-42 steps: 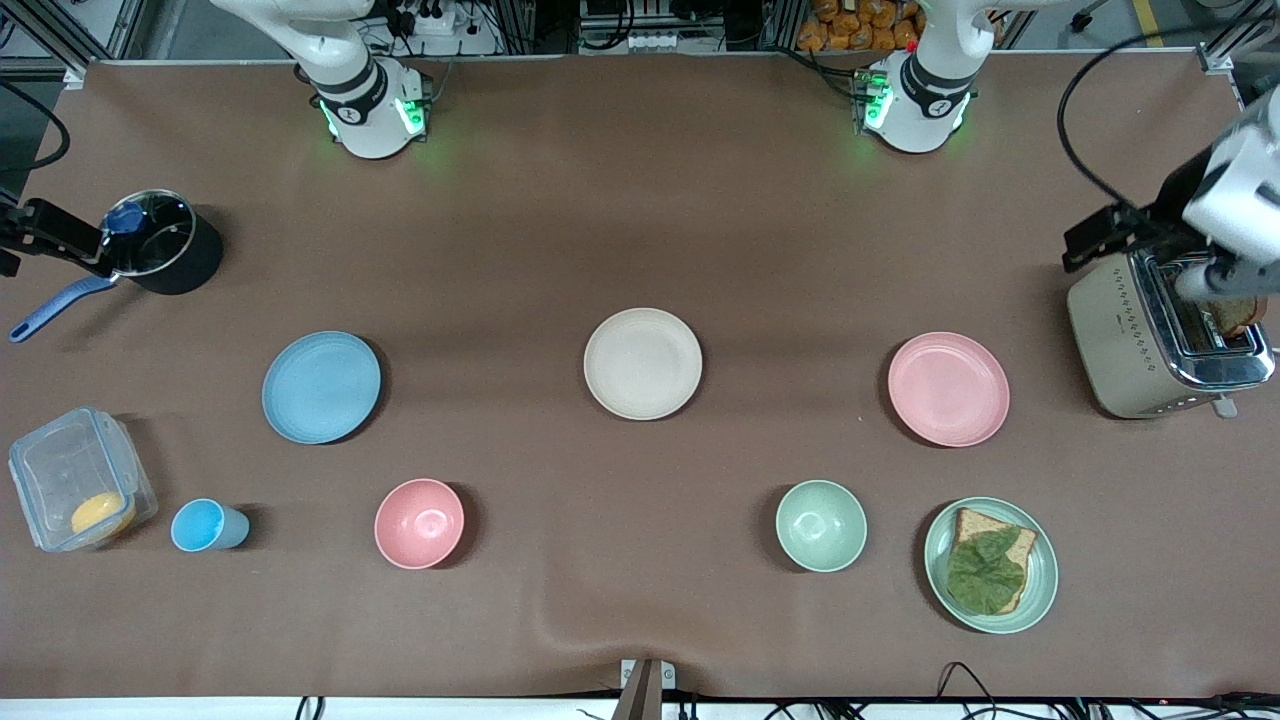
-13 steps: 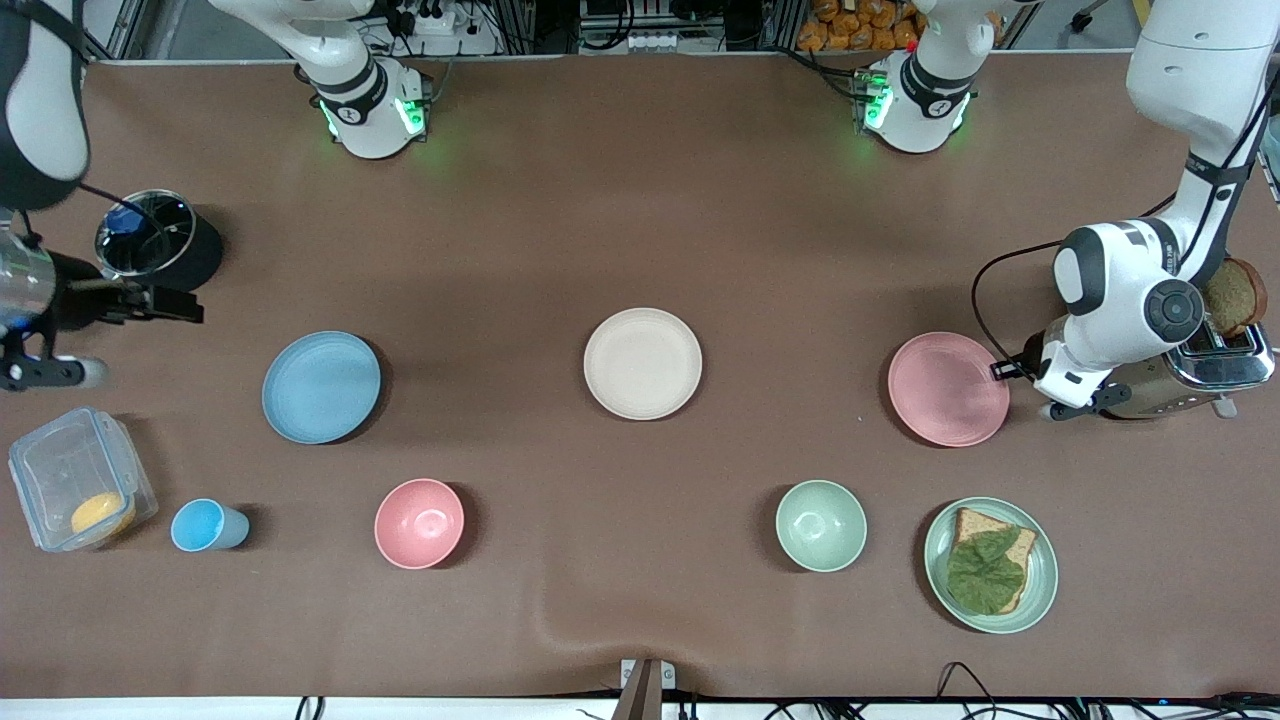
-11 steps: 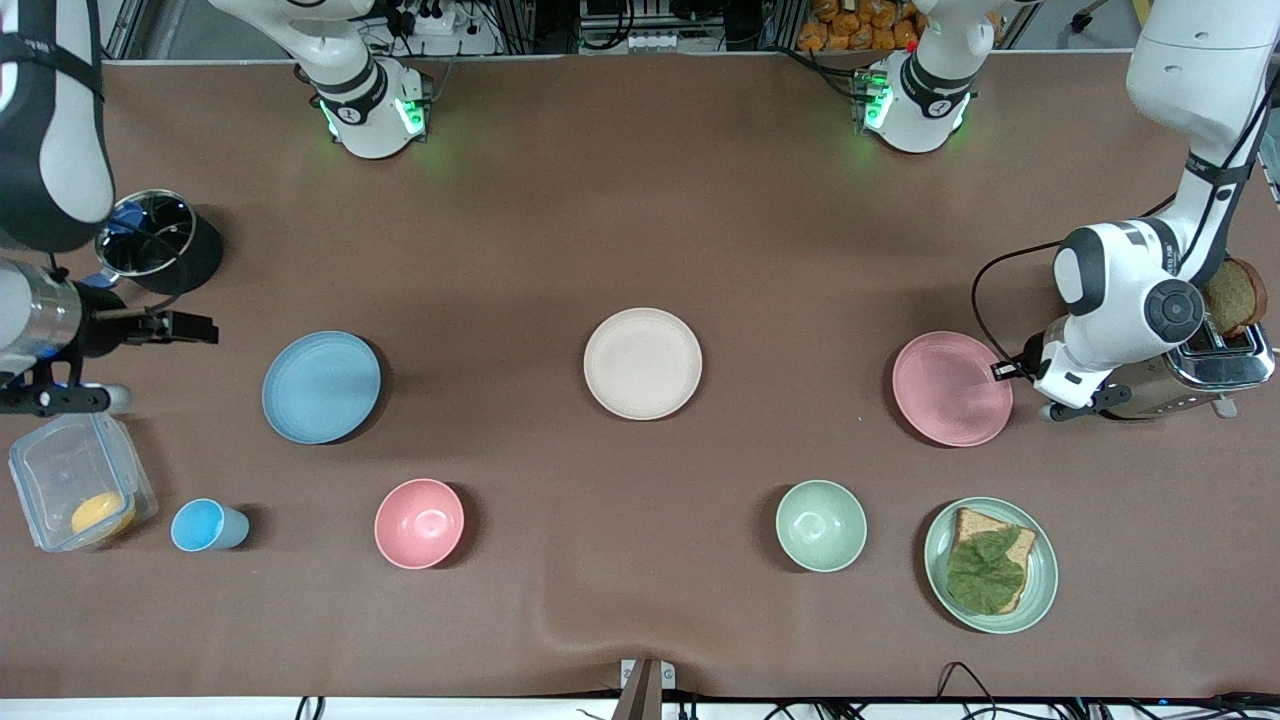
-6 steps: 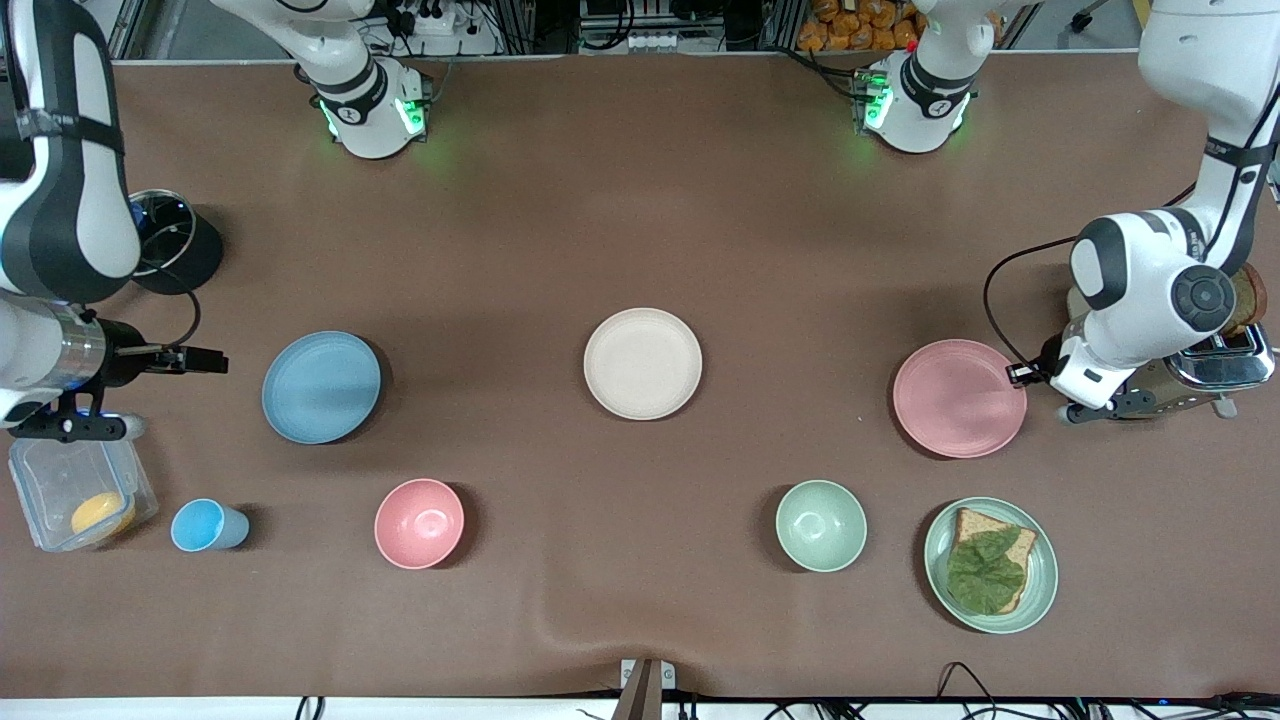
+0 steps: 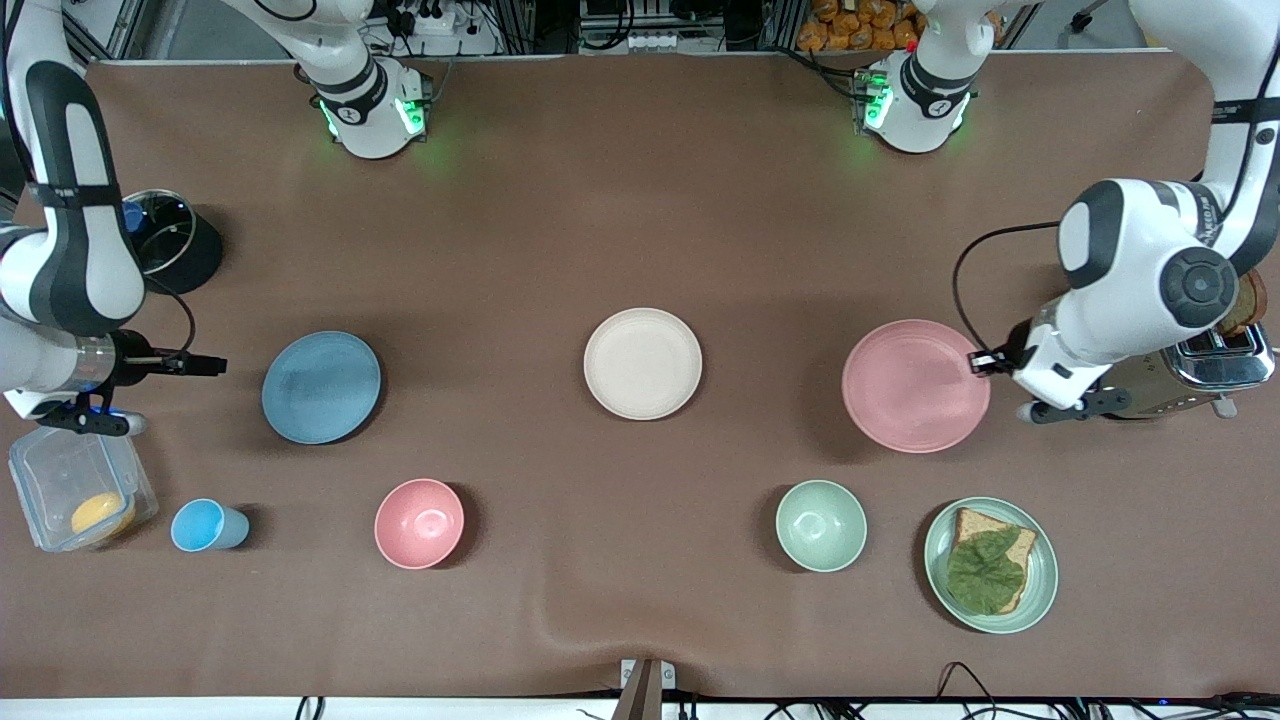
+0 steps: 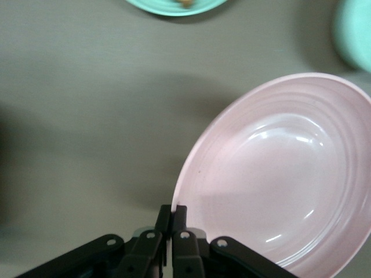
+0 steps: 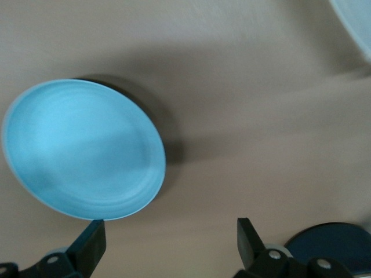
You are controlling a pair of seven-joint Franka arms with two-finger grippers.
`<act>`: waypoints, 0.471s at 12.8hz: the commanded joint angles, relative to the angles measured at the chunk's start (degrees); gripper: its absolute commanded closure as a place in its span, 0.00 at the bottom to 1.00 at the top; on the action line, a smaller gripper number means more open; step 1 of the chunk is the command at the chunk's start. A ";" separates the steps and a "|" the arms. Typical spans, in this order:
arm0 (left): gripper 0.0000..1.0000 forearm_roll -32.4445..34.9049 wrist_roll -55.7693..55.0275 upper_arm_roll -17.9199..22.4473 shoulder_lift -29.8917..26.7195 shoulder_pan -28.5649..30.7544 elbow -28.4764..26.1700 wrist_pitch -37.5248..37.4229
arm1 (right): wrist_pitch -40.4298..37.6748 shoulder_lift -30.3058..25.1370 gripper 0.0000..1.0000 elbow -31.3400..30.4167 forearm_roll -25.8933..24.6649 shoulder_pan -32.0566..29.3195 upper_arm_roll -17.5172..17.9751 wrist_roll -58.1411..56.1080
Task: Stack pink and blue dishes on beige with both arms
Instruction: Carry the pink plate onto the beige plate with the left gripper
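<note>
The left end effector [image 6: 172, 223] is pinched tight on the pink plate's [image 5: 915, 386] rim, holding it above the desk [image 5: 640, 200] (toward the beige plate [image 5: 642, 363]). The right end effector [image 7: 168, 240], fingers spread wide and empty, hovers beside the blue plate [image 5: 321, 387].

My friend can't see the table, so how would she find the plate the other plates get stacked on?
Start at the middle of the brown table. The beige plate lies there, between the blue plate and the pink plate, which the left pincer holds by its rim. It is the only cream-coloured dish, flat and empty.
</note>
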 commanded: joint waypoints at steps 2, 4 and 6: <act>1.00 -0.75 -10.09 -5.55 3.74 -2.46 3.34 -1.42 | 0.90 3.17 0.00 0.18 4.67 -1.62 1.04 -0.61; 1.00 -0.75 -15.54 -5.56 6.20 -7.55 4.83 -0.89 | 8.59 3.44 0.00 -4.45 4.85 -0.65 1.04 -0.61; 1.00 -0.75 -19.15 -5.56 7.96 -11.16 6.68 -0.89 | 16.25 3.44 0.00 -9.20 4.85 -0.03 1.04 -0.52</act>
